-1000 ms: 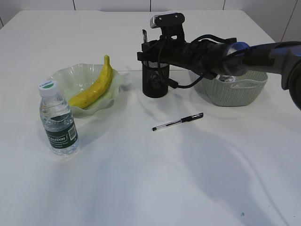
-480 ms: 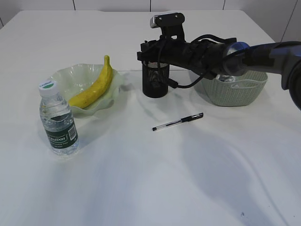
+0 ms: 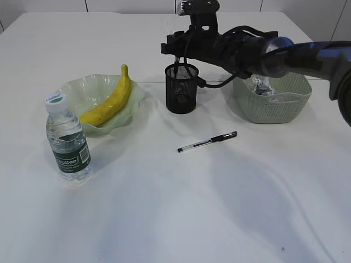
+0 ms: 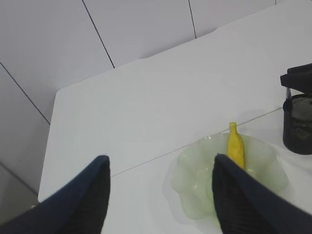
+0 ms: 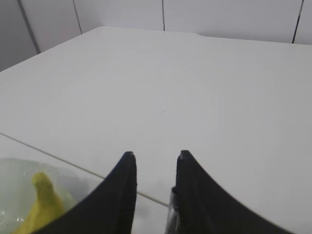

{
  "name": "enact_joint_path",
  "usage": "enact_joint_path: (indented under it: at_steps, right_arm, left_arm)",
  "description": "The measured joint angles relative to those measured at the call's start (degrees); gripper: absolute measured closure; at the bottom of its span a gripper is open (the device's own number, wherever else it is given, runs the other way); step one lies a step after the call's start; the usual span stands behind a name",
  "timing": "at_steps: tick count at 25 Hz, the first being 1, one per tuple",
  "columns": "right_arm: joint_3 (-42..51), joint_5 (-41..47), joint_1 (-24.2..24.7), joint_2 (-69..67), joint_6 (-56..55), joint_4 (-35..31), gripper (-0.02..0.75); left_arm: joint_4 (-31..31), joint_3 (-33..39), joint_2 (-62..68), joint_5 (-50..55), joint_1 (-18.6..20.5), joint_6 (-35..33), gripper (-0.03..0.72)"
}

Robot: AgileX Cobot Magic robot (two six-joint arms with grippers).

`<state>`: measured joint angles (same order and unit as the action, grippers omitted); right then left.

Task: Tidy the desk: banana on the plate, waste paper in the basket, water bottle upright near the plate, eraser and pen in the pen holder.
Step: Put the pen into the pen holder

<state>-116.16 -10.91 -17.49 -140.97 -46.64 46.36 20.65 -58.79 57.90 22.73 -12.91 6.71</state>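
The banana (image 3: 109, 102) lies on the pale green plate (image 3: 77, 87). Just in front of the plate, the water bottle (image 3: 67, 137) stands upright. The black mesh pen holder (image 3: 181, 87) stands mid-table, and my right gripper (image 3: 169, 46) hovers just above it, open, with nothing between the tips (image 5: 156, 153). A small grey piece (image 5: 170, 209) shows against one finger's inner face; I cannot tell what it is. The eraser is hidden. The pen (image 3: 207, 141) lies on the table. Waste paper (image 3: 260, 85) sits in the basket (image 3: 272, 104). My left gripper (image 4: 161, 157) is open and empty, high above the table, on the near side of the plate (image 4: 195, 195).
The right arm stretches from the right edge across the basket to the pen holder. A seam line crosses the white table behind the plate. The left wrist view also shows the banana (image 4: 236, 148) and the pen holder (image 4: 297, 124).
My right gripper has risen off the pen holder's mouth and its jaws have spread. The small upright piece it held one second ago no longer shows. The left gripper has not moved.
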Motion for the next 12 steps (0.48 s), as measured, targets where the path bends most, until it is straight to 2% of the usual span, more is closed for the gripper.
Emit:
enact_joint_path:
  at_steps: [4, 12]
  right_arm:
    - [-0.82, 3.65, 0.0, 0.28, -2.02, -0.29, 0.518]
    - [-2.4, 4.59, 0.0, 0.95, -2.95, -0.52, 0.514]
  left_arm:
    - [0.0, 0.0, 0.0, 0.12, 0.0, 0.0, 0.222]
    - [0.0, 0.0, 0.0, 0.24, 0.0, 0.0, 0.222]
